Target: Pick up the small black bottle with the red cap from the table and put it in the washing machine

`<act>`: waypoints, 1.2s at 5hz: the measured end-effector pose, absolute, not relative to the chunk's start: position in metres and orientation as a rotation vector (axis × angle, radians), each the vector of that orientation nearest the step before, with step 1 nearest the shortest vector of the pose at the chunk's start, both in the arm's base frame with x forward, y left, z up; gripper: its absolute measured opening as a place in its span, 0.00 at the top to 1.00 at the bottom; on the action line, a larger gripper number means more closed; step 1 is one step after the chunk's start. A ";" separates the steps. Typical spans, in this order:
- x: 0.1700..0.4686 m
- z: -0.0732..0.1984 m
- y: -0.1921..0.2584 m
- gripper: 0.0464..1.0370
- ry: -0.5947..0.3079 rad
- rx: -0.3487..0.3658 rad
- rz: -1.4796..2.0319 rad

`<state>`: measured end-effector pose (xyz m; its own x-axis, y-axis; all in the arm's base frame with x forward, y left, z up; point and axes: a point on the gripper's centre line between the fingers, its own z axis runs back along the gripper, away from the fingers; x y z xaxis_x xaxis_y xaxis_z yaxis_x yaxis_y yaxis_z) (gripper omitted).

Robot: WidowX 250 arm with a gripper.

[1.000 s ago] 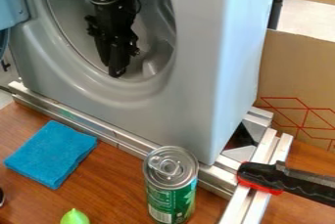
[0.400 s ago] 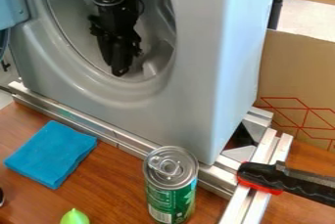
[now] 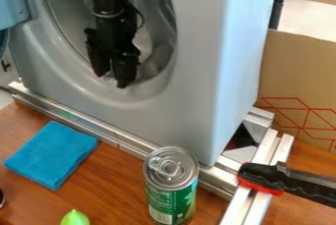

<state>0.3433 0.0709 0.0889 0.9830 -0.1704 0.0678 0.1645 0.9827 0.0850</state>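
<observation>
Tool (image 3: 111, 80) at the round opening of the grey washing machine (image 3: 187, 101), fingers apart.
Left to right: light-blue door (image 3: 12, 3) beside the opening; folded blue cloth (image 3: 51, 154) flat on the wooden tabletop (image 3: 111, 180); pointed green object (image 3: 75, 218) at the lower edge, partly cut off; metal rail (image 3: 105, 133) along the machine's base; upright green can (image 3: 172, 197) obstructing the view of part of the rail; black-and-red handle (image 3: 263, 177) across the frame at right; cardboard panel (image 3: 298, 71) with red lines, right of the machine.
</observation>
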 end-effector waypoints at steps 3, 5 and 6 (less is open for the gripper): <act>0.293 0.118 0.058 0.04 0.093 0.136 -0.103; 0.198 0.129 0.033 0.04 0.207 0.078 -0.013; 0.165 0.126 0.022 0.04 0.186 0.028 0.000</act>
